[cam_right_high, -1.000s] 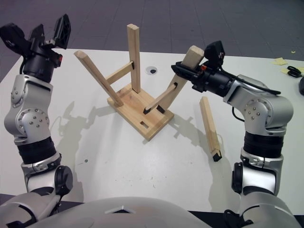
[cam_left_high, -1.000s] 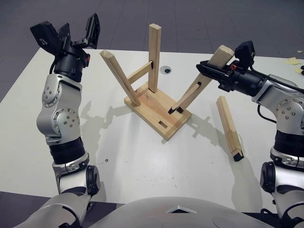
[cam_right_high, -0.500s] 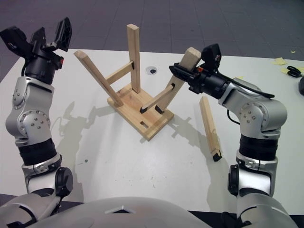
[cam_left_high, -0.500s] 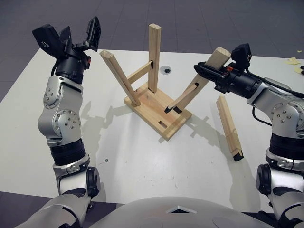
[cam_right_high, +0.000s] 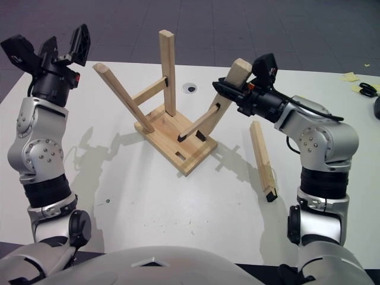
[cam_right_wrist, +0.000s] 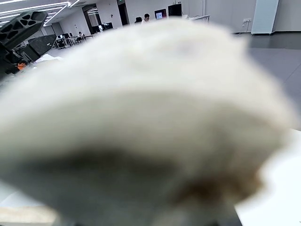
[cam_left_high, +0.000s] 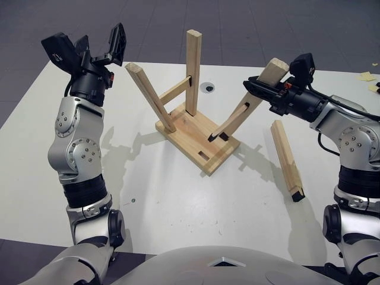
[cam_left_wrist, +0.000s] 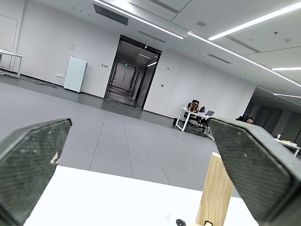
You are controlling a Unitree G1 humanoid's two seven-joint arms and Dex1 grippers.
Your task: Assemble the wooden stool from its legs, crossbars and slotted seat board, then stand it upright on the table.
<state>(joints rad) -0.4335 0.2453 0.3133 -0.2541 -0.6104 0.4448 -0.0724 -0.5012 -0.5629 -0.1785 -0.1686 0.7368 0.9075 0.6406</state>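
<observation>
The slotted seat board (cam_left_high: 199, 138) lies flat at the table's centre. Two legs rise from it, one upright (cam_left_high: 193, 71) and one leaning left (cam_left_high: 149, 98), joined by a crossbar (cam_left_high: 176, 90). My right gripper (cam_left_high: 261, 90) is shut on a third leg (cam_left_high: 252, 104), held slanted with its foot at the board's right corner. A second crossbar (cam_left_high: 228, 123) hangs from this leg. The leg's blurred end (cam_right_wrist: 141, 117) looms close in the right wrist view. A loose fourth leg (cam_left_high: 287, 159) lies on the table to the right. My left gripper (cam_left_high: 98, 44) is raised at the far left, open, its pads (cam_left_wrist: 28, 165) wide apart.
A round cable hole (cam_left_high: 208, 88) sits in the white table (cam_left_high: 178, 202) behind the stool. Yellow paper scraps (cam_left_high: 368, 76) lie at the far right edge. A dark object (cam_right_high: 376, 107) pokes in at the right border. Bare tabletop stretches in front of the board.
The right gripper nudged the held leg a little leftward, then slightly back, its foot staying by the board's right corner. The left arm shifted only slightly and stayed open.
</observation>
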